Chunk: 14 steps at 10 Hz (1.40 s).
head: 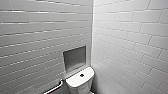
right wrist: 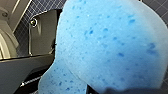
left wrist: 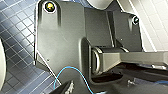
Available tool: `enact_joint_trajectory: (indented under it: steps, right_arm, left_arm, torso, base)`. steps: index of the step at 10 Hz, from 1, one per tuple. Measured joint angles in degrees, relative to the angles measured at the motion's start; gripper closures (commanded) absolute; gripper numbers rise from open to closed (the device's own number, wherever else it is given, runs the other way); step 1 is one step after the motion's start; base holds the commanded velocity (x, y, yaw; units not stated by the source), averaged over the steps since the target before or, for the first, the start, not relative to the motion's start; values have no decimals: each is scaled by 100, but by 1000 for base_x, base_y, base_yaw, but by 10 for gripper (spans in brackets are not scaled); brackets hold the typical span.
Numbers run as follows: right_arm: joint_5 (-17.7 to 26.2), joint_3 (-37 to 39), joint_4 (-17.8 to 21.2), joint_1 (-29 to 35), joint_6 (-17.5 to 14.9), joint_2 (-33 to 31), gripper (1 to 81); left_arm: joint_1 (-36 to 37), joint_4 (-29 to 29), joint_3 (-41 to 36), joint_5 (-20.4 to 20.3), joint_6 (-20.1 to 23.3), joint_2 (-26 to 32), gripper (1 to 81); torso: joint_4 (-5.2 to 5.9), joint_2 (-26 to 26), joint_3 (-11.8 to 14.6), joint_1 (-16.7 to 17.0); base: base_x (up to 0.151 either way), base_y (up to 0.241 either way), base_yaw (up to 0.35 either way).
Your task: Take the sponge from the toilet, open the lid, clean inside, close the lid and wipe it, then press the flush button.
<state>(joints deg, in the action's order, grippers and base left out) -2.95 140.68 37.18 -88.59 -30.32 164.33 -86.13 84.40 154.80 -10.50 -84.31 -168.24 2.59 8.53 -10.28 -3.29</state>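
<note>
Held sponge (right wrist: pixel 107 45); toilet (head: pixel 75 82) beside rail (head: pixel 57 86).

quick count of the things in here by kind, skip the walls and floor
toilet: 1
sponge: 1
flush button: 1
metal wall panel: 1
grab rail: 1
total: 5

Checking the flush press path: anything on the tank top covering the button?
Nothing visible. The button sits uncovered in the middle of the tank top; the sponge is off it, close to the right wrist camera.
</note>
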Motion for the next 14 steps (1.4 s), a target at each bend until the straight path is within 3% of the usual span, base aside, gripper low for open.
enact_joint_trajectory:
  steps: [6,11,12,14]
  right_arm:
    - [0,33,0,0,0,30,811]
    - [67,22,2,9,0,22,811]
    - [91,-35,2,4,0,-55,811]
    - [87,-383,2,41,2,-319,811]
  left_arm:
    - [-11,-2,0,-24,0,0,10]
    - [13,0,-5,-55,0,0,10]
    - [-30,0,-20,-185,0,30,10]
    - [-6,2,-35,-995,-13,297,10]
  torso:
    - [0,0,0,-2]
    - [0,-4,0,-4]
    - [0,-4,0,-4]
    - [0,-4,0,-4]
  base:
    - [95,0,0]
    - [0,0,0]
    - [0,0,0]
    - [0,0,0]
